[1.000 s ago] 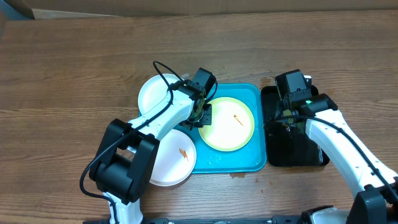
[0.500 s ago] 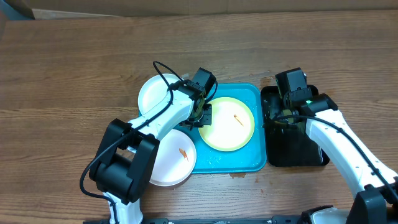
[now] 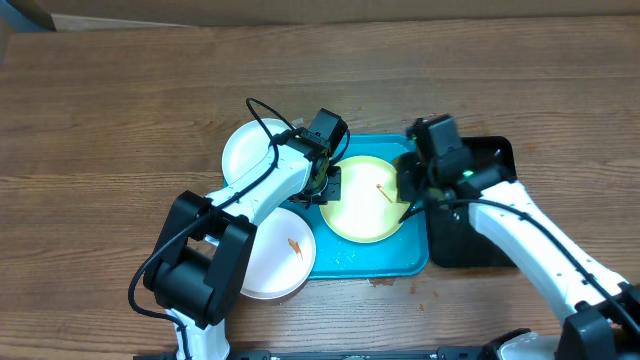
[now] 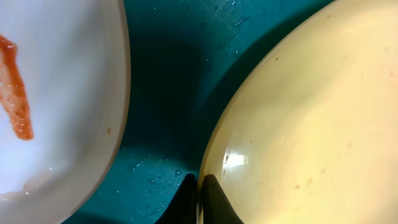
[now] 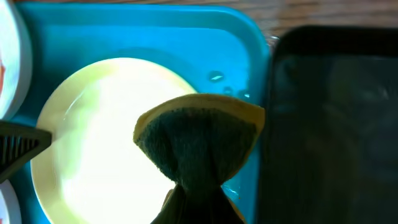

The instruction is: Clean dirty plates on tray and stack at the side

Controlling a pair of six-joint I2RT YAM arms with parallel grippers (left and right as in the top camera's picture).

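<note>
Scrubbing the plate (image 3: 362, 205) is the step in hand. It lies flat in the tray (image 3: 375, 262), its yellow-green rim showing and one orange speck (image 3: 383, 190) on its face. The left gripper (image 4: 199, 198) is closed on the plate's left rim, apparently to steady it. The right gripper (image 5: 198, 208) is clamped on a sponge (image 5: 198, 134) that hangs over the plate's right edge; whether the sponge touches the plate cannot be told. The next move probably calls for pressing the sponge down and sweeping it left across the speck while the left pinch keeps the plate from sliding. After that the plate can be lifted out to the side. Two white plates (image 3: 250, 150) wait at the tray's left edge, one far and one near, and the near one (image 3: 275, 255) carries an orange smear, so neither looks cleaned yet. Compared with the earlier frame, the right arm has swung left from above the black tray (image 3: 480, 245) to over the plate. The left arm and all three plates lie as they did.
</note>
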